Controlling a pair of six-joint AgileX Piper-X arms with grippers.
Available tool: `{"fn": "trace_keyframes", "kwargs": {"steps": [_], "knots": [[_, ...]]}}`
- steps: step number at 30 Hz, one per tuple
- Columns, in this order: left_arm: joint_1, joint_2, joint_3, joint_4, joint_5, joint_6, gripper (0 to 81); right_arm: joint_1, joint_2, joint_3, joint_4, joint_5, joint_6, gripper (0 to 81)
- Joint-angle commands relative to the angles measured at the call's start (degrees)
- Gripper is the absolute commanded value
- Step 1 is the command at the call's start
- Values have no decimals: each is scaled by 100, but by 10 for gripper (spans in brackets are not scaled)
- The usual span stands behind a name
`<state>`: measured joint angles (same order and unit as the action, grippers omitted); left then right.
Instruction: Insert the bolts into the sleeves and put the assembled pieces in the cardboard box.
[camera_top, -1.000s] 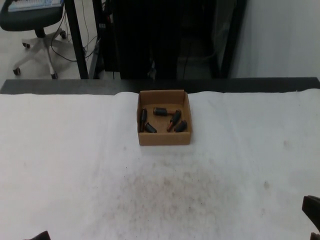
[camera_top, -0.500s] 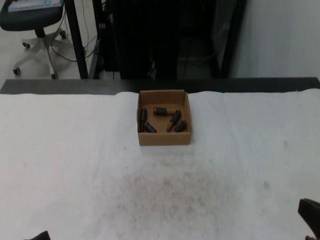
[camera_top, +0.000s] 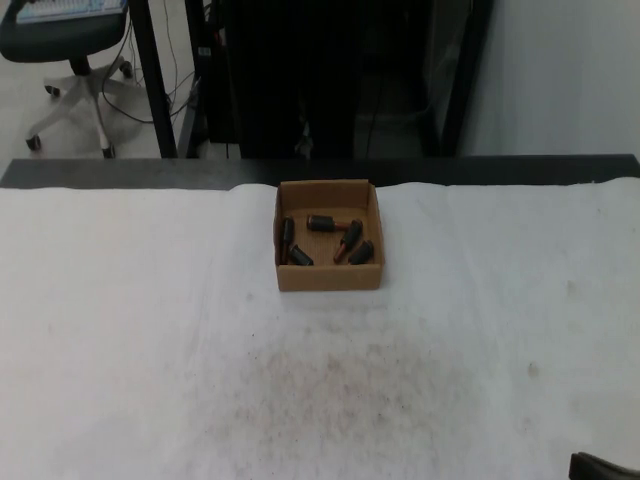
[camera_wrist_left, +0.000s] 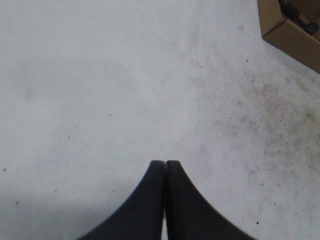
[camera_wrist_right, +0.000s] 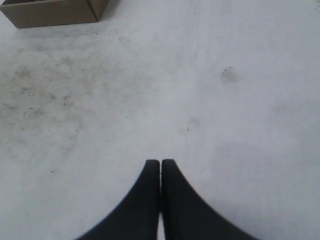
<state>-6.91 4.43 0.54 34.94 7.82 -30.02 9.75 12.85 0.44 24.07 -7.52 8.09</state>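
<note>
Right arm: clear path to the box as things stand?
Probably yes. Nothing but cloth lies between the right gripper and the box, whose top is open.

A white cloth covers the bench in front of you, lightly wrinkled along its far edge. Near its middle you see a broad patch of dark speckled grime, and off to the right a small grey spot. Beyond the cloth, a strip of the black bench top lies bare. Behind the bench at the far left you have an office chair on a wheeled base, standing on a pale floor with cables trailing beside it. A dark cabinet stands behind the middle, a black upright post rises to its left, and a white wall closes the right.
</note>
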Motion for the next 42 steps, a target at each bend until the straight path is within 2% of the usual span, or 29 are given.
{"fn": "trace_keyframes", "kwargs": {"steps": [1,23,32,42], "knots": [[-13,-348,-54,-6,-7,-37,3,-34,-112,-44,15,12,9,8],[-13,-443,-54,-221,-7,-37,3,-34,-524,-44,-81,28,9,8],[-13,-443,-54,-223,-7,-37,3,-34,-1285,-44,-81,28,9,8],[-13,-443,-54,-223,-7,-37,3,-34,-1285,-44,-166,28,9,8]]}}
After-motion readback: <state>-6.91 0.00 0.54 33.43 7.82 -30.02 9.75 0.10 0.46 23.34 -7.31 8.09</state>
